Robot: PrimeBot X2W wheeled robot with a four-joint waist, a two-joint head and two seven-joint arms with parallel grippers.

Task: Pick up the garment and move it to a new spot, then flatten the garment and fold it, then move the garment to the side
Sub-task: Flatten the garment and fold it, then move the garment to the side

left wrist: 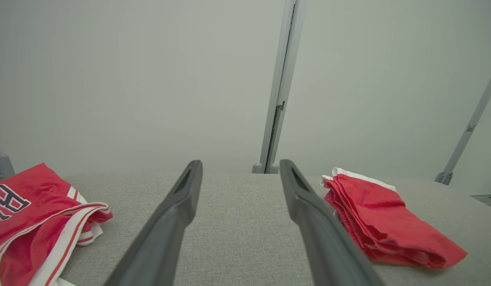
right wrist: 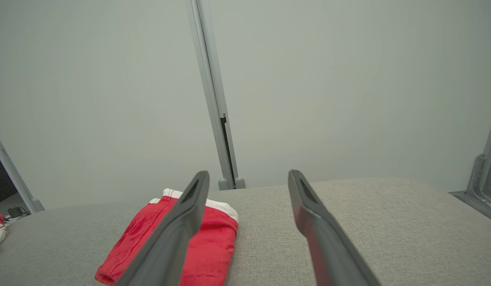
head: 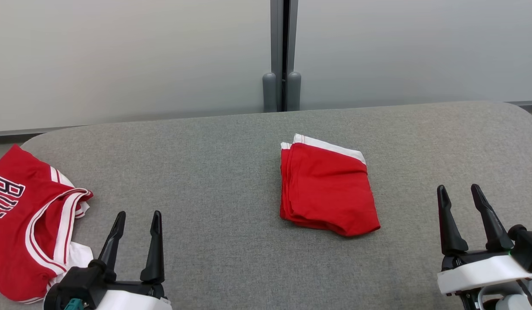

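Note:
A red garment with a white band lies folded into a compact stack near the middle of the grey padded table. It also lies at the right of the left wrist view and at the lower left of the right wrist view. My left gripper stands open at the lower left, empty, well to the left of the garment. Off to the garment's right, my right gripper is open and holds nothing. In the left wrist view the pair of fingers is spread over bare cloth.
A second red jersey with white trim and dark lettering lies crumpled at the table's left edge, close to my left gripper, also seen in the left wrist view. A pale wall with a grey post stands behind the table.

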